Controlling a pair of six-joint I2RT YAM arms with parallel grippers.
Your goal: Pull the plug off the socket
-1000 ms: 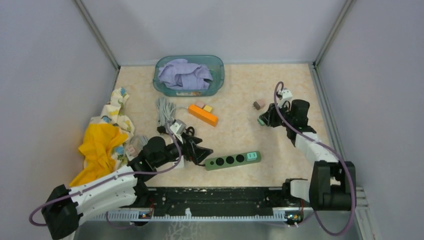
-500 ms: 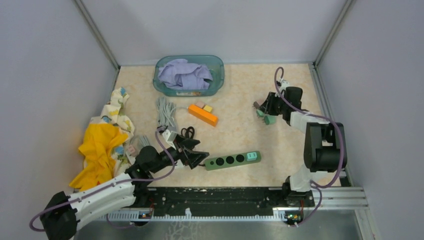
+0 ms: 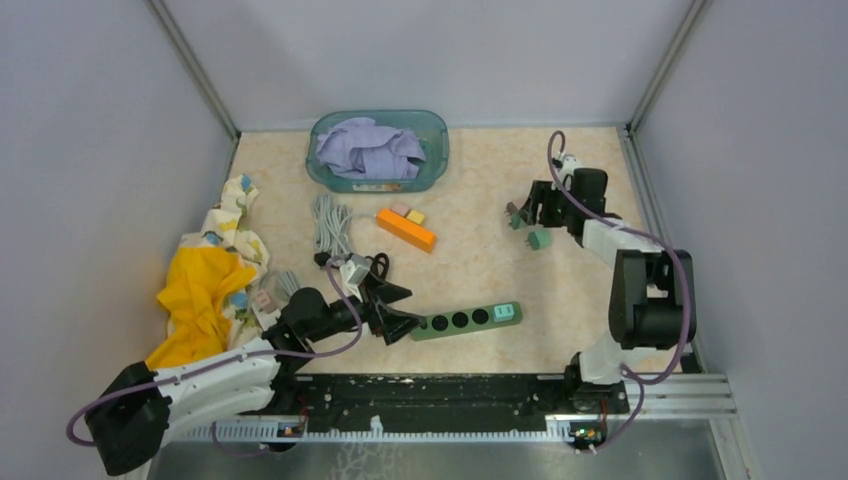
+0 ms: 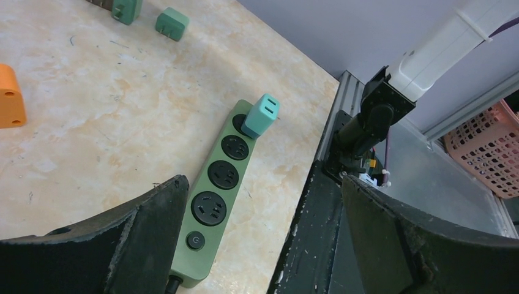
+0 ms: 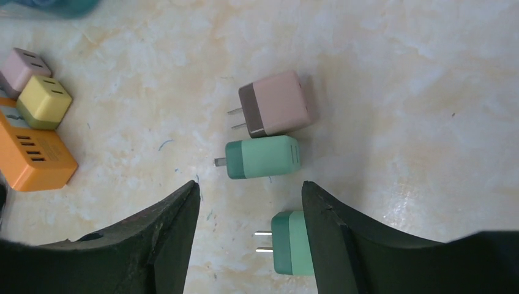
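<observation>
Left gripper (image 3: 395, 312) has edged nearer the green power strip (image 4: 215, 195), jaws apart and empty, right gripper (image 5: 248, 196) likewise apart over a loose green adapter (image 5: 263, 157); teal plug (image 4: 260, 115) sits seated in the strip's end socket, so the pull looks wholly undone.

Green power strip (image 3: 455, 323) is lying on the surface, a teal plug (image 3: 507, 313) sitting at its right end. Left pincer (image 3: 402, 311) is hovering just left of the strip, jaws spread. Right pincer (image 3: 521, 216) is hanging well behind the strip, beside a loose green plug (image 3: 539, 239).
</observation>
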